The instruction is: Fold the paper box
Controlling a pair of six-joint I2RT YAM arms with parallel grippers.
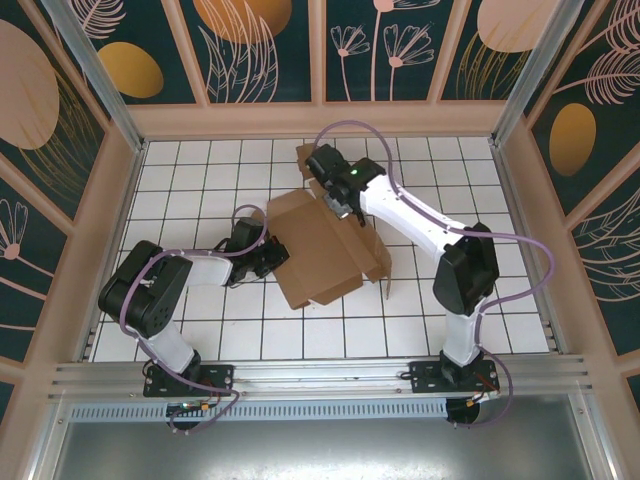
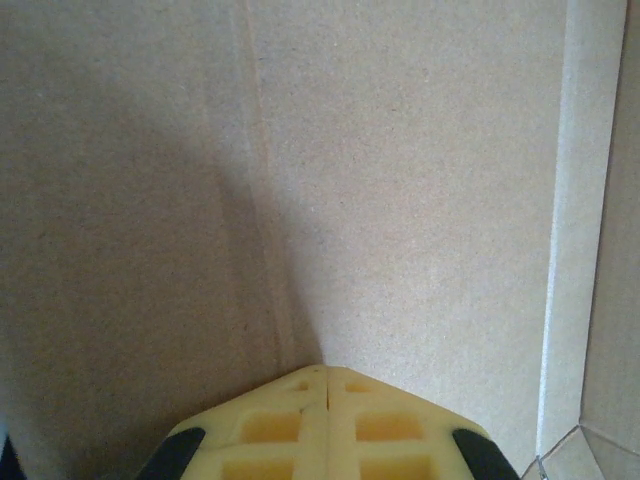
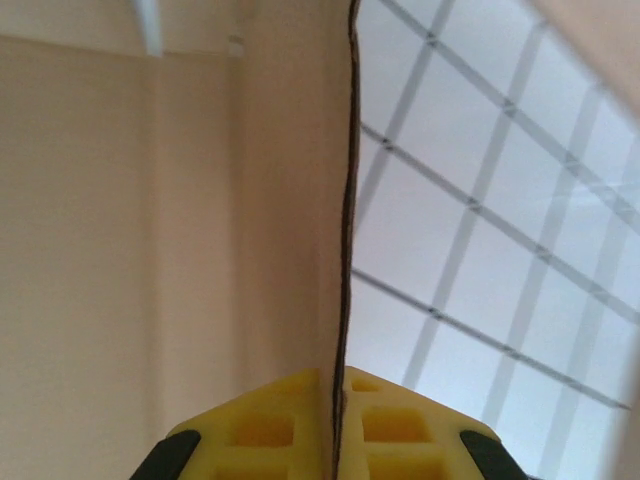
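Top view: paper box [image 1: 320,255] lies mid-worktop [image 1: 200,170], flaps partly raised. Left end effector [image 1: 262,255] is at its left edge, right end effector [image 1: 338,208] at its far edge.

Left wrist: left end effector [image 2: 327,372] is pressed together, tips against a flat box panel [image 2: 400,180].

Right wrist: right end effector [image 3: 338,372] is pinching a thin box flap [image 3: 285,200], seen edge-on between the fingers, with tiled worktop [image 3: 480,250] beyond.
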